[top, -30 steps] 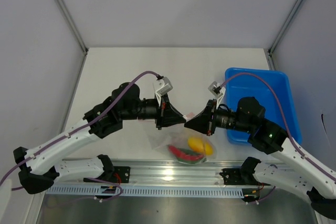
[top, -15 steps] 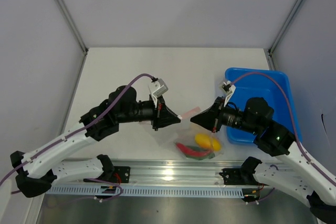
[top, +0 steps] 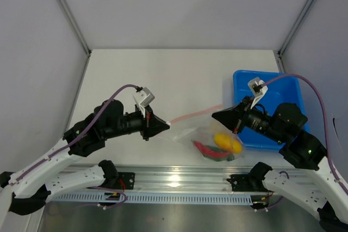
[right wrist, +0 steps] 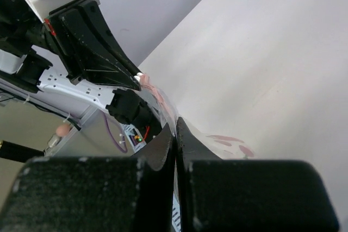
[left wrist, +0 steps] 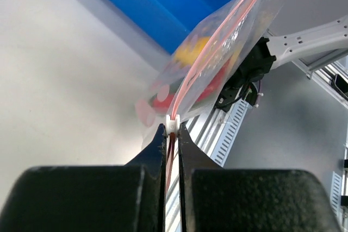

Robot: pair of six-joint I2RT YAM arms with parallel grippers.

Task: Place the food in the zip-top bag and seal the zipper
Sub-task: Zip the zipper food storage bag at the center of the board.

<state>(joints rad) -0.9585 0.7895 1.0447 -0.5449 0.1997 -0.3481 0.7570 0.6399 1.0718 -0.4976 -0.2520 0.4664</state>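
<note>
The clear zip-top bag hangs stretched between my two grippers above the table's front edge. Inside it lie the yellow-orange piece, the red chili and a dark green piece. The pink zipper strip runs taut from left to right. My left gripper is shut on the strip at its white slider, short of the bag's left end. My right gripper is shut on the bag's edge at the right end. The food shows through the plastic in the left wrist view.
A blue plastic bin stands at the right of the table, behind my right arm; it also shows in the left wrist view. A metal rail runs along the near edge. The white table spreads behind the bag.
My grippers have drawn apart, the left one sliding leftward along the strip. The right one moved right toward the bin. The bag and its food shifted right and the strip is stretched longer.
</note>
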